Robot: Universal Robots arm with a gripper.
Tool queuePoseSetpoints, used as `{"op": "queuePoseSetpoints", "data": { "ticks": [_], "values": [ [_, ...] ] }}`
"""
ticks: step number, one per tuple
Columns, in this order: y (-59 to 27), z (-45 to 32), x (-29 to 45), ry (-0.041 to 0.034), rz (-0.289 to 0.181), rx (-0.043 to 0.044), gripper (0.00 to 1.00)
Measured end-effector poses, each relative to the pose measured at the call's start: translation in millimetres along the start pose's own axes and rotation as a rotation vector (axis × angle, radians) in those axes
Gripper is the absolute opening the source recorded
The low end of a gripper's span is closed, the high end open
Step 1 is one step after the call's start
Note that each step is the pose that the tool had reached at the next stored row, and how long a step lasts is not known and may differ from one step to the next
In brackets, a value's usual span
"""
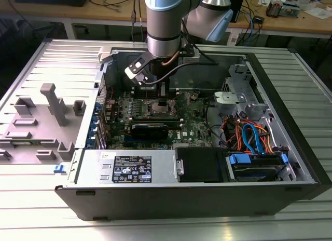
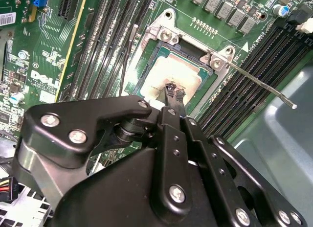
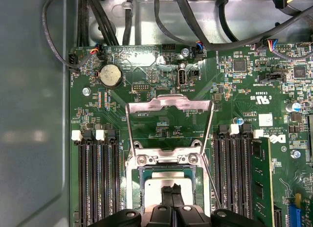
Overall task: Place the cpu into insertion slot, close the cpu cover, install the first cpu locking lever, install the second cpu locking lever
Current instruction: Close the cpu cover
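While the grey-and-blue robot arm (image 1: pixel 163 23) reaches straight down into the open black computer case (image 1: pixel 290 147), you have its black gripper (image 1: pixel 163 98) pointing vertically at the green motherboard (image 1: pixel 199 124). In the exterior view it is at about one o'clock from the grey power-supply box (image 1: pixel 129 165). Its two fingers (image 3: pixel 166 193) are drawn together with only a sliver between them and hold nothing.

You have one small square cpu with a dull silver top (image 2: pixel 171 70). It lies flat in the one silver-rimmed square insertion slot (image 3: pixel 132 188), directly under the fingertips, which meet its top face. One thin silvery cpu cover (image 3: pixel 168 103) stands swung up on its hinge. Two thin wire locking levers jut free and unlatched: the first lever (image 2: pixel 264 86) and the second lever (image 2: pixel 132 41). Two banks of long black memory slots (image 3: pixel 95 183) flank the socket.
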State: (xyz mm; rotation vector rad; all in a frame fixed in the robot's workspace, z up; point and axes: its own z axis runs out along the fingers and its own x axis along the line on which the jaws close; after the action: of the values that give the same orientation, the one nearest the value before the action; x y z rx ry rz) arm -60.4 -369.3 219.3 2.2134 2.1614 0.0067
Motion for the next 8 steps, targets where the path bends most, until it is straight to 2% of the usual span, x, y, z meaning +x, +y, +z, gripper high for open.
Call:
{"op": "queuePoseSetpoints", "data": {
  "ticks": [8],
  "values": [
    [0.0,0.0,0.0,0.0001,0.0,0.0003,0.11]
  ]
}}
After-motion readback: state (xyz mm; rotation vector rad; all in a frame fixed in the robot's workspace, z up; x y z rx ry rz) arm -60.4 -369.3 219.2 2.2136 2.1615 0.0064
